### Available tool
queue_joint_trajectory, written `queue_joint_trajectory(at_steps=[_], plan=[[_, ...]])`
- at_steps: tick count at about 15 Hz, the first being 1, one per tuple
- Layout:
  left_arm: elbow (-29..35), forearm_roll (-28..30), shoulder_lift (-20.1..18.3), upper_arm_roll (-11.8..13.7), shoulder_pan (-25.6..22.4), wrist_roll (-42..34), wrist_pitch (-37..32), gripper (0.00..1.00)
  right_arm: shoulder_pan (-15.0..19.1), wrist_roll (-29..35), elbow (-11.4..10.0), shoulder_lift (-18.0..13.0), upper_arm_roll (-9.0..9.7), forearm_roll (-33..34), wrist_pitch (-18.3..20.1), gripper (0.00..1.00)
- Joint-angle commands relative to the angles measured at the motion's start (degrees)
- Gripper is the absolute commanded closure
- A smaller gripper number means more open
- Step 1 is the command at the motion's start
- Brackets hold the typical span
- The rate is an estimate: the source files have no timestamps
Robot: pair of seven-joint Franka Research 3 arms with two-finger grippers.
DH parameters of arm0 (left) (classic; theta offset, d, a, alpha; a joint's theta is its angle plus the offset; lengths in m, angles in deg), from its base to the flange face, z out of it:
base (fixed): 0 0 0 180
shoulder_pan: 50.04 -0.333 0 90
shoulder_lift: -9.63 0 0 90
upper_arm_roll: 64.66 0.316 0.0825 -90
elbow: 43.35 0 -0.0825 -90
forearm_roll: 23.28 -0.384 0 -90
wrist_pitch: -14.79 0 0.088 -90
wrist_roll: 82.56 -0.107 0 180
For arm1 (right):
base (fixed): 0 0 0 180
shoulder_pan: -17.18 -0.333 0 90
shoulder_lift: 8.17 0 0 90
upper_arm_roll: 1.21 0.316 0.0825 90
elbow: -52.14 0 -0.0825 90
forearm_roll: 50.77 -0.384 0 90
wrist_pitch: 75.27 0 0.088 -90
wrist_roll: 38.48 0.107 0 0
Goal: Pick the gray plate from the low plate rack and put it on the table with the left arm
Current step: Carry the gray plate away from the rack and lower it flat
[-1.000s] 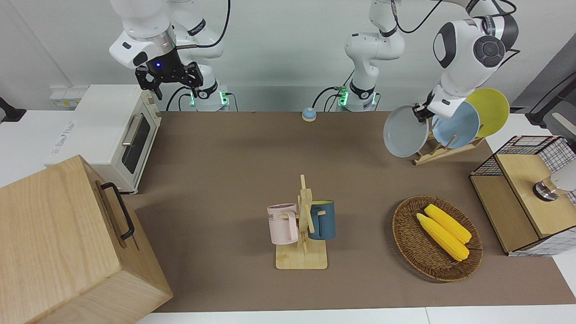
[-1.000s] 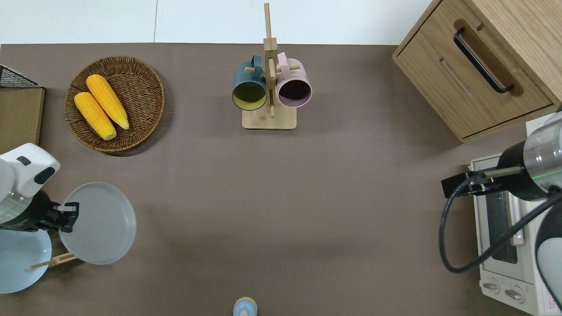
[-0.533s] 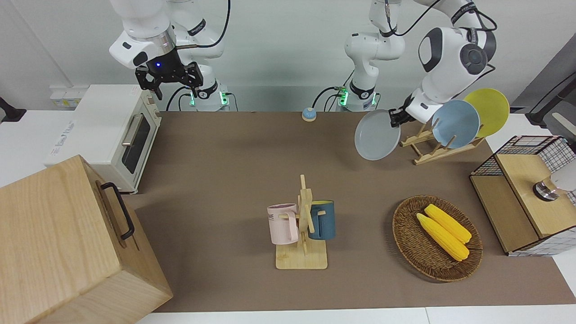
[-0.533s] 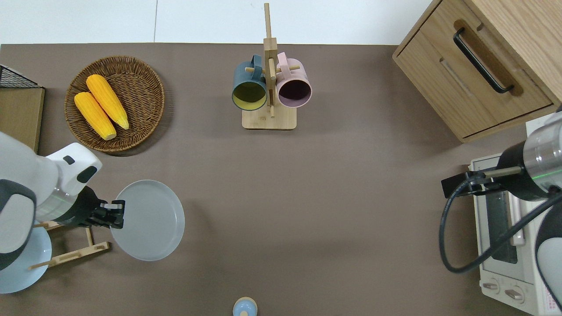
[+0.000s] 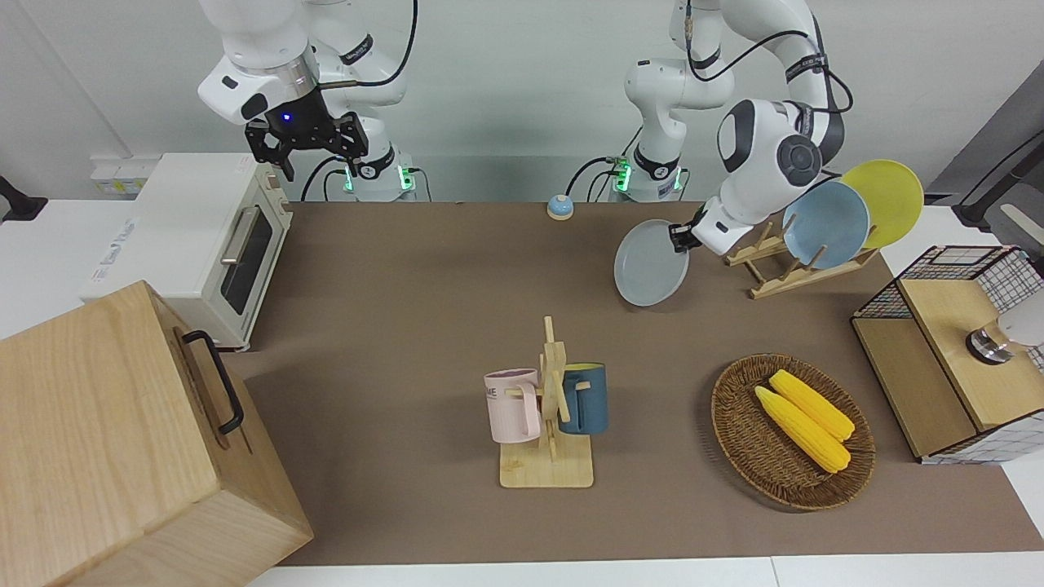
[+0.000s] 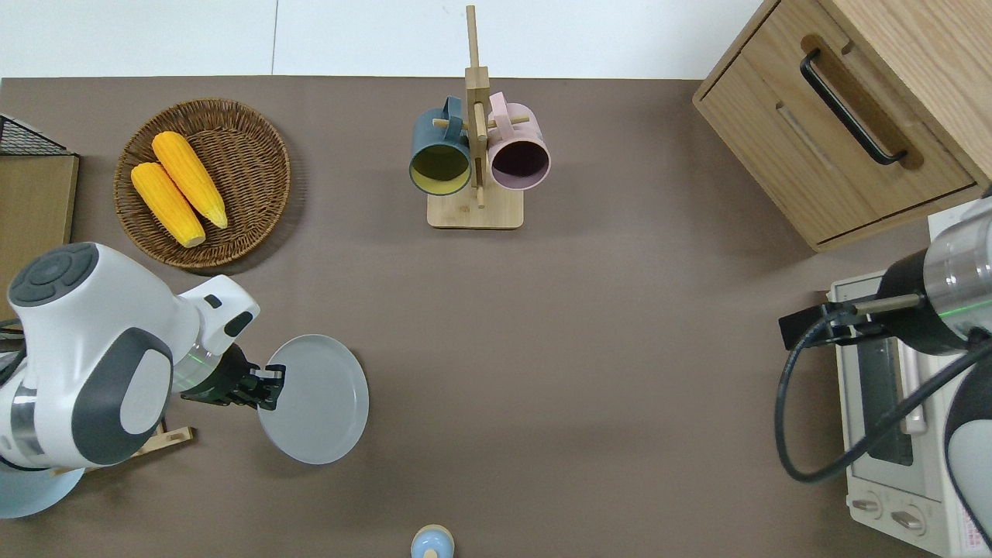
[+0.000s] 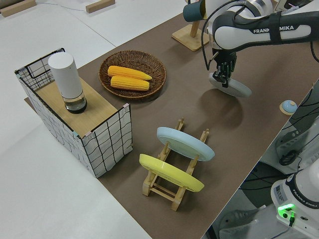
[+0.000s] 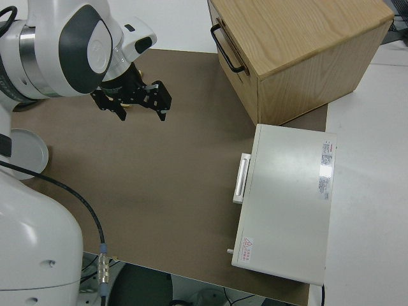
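Within the last second the left end effector has carried the gray plate clear of the low plate rack, out over bare table and lower (release likely comes next). Its fingers pinch the raised rim, the smooth, round, shallow plate hanging tilted. The peg-slotted light-wood rack keeps a blue plate and a yellow plate. The right arm is parked.

arms: glossy white shells | joint caps: dark gray, round | cables: black | marking: FRANKA EMIKA | right wrist: blue light
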Motion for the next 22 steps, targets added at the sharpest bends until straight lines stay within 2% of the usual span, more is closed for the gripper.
queue_joint_trajectory(at_steps=[1,2,3,4,5,6,9,15,18,22], plan=[[1.3,0.9,0.9,-0.4,0.5,0.1,1.0,1.00,0.8,-0.2,0.3,-0.3,0.38,-0.2,0.9,0.011],[1.5,0.9,1.2,-0.6,0.5,0.3,1.1,0.99,0.8,-0.2,0.3,-0.3,0.38,-0.2,0.9,0.011],[1.5,0.9,1.5,-0.6,0.5,1.1,1.1,0.94,0.8,-0.2,0.3,-0.3,0.38,-0.2,0.9,0.013],[1.4,0.7,1.7,-0.6,0.5,2.3,1.1,0.77,0.8,-0.2,0.3,-0.3,0.38,-0.2,0.9,0.011],[1.4,0.1,1.9,-0.5,0.5,2.9,1.3,0.41,0.8,-0.2,0.3,-0.3,0.38,-0.2,0.9,0.011],[1.4,-0.1,1.9,-0.5,0.5,2.7,1.7,0.12,0.8,-0.2,0.3,-0.3,0.38,-0.2,0.9,0.013],[0.9,-1.6,1.5,-0.4,0.2,3.0,1.5,0.02,0.8,-0.2,0.3,-0.3,0.38,-0.2,0.9,0.011],[-1.1,-1.9,1.1,0.3,0.1,3.1,-0.4,0.02,0.8,-0.2,0.3,-0.3,0.38,-0.2,0.9,0.011],[-4.8,-4.2,0.6,0.5,-0.2,3.2,-1.7,0.01,0.8,-0.2,0.3,-0.3,0.38,-0.2,0.9,0.011],[-10.1,-4.3,-0.3,1.5,-0.3,4.6,-1.6,0.01,0.8,-0.2,0.3,-0.3,0.38,-0.2,0.9,0.011]])
